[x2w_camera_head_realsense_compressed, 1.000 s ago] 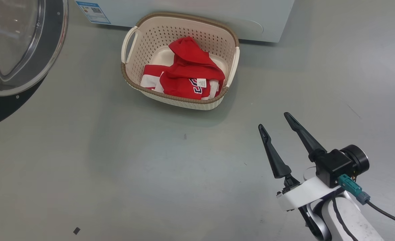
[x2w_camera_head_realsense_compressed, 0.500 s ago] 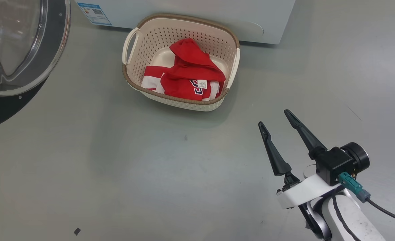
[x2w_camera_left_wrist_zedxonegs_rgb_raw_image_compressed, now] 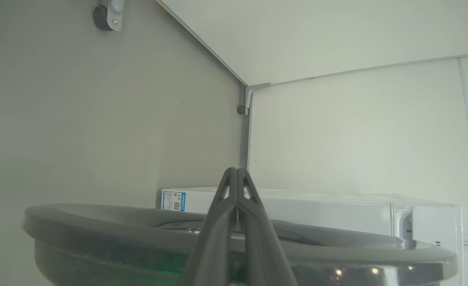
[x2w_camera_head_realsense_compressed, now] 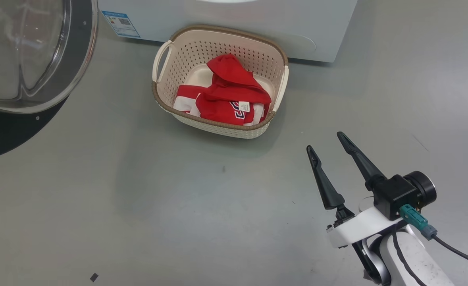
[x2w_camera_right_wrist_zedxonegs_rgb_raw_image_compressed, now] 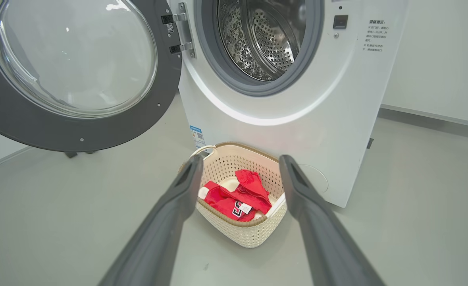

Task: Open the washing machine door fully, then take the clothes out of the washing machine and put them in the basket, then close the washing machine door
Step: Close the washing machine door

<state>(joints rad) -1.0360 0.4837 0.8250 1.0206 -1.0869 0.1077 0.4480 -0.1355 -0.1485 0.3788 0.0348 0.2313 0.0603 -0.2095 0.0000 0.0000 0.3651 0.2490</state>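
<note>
I see the washing machine door (x2w_camera_right_wrist_zedxonegs_rgb_raw_image_compressed: 71,71) swung wide on its hinge, left of the washing machine (x2w_camera_right_wrist_zedxonegs_rgb_raw_image_compressed: 297,119), hanging over the grey floor (x2w_camera_head_realsense_compressed: 138,198). The basket (x2w_camera_head_realsense_compressed: 222,125) sits on the floor tight against the machine's front, near its blue label (x2w_camera_head_realsense_compressed: 120,24). The clothes (x2w_camera_head_realsense_compressed: 230,99) lie bunched inside it, white tag up. Bare floor lies between my right gripper (x2w_camera_head_realsense_compressed: 324,141) and the basket. Right gripper: spread wide, empty, touching nothing, forearm low, fingers aimed toward the basket. Left gripper (x2w_camera_left_wrist_zedxonegs_rgb_raw_image_compressed: 237,171): fingers pressed together, gripping nothing, reaching across the door's dark rim. I cannot tell whether it touches the rim.
</note>
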